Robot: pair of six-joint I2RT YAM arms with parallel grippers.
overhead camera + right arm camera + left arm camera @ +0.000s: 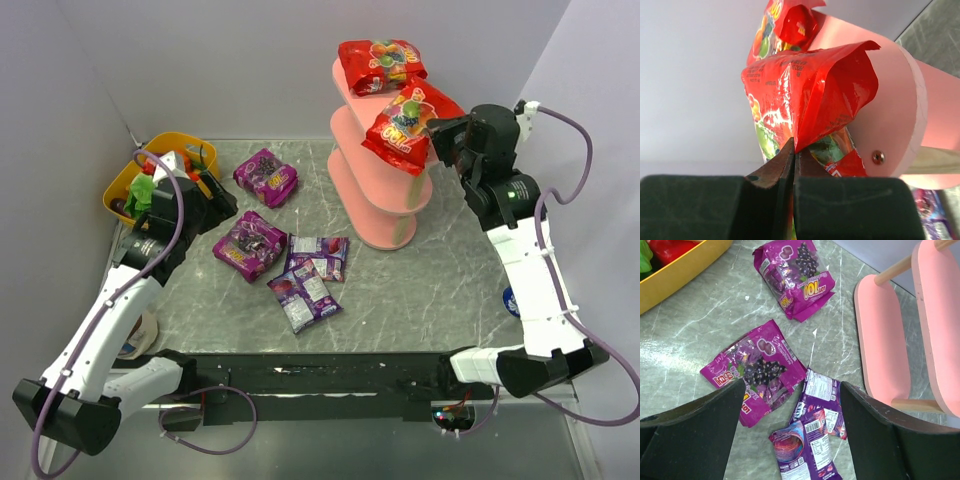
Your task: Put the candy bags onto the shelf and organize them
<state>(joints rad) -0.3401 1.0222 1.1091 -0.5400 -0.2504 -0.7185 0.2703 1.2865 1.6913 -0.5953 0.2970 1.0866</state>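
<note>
shelf, top view: the pink shelf (pixel 385 228) stands three boards tall.
red bags, top view: one red bag (pixel 380 62) lies on the shelf's top board. a second red bag (pixel 402 122) sits at the shelf's near end, and i cannot tell which board bears it.
purple bags, top view: four purple bags (pixel 250 245) lie flat left of the shelf, none on it.
left claw, left wrist view: the left claw (pixel 792 385) is spread wide and empty, over purple bags beside the shelf's bottom board.
right claw, right wrist view: the right claw (pixel 794 150) has its jaws pinched tight on the second red bag's edge, against the shelf's rounded end.
handling: the bags are likely light, soft, crinkly and slippery. grip a sealed seam, not the glossy belly.
</note>
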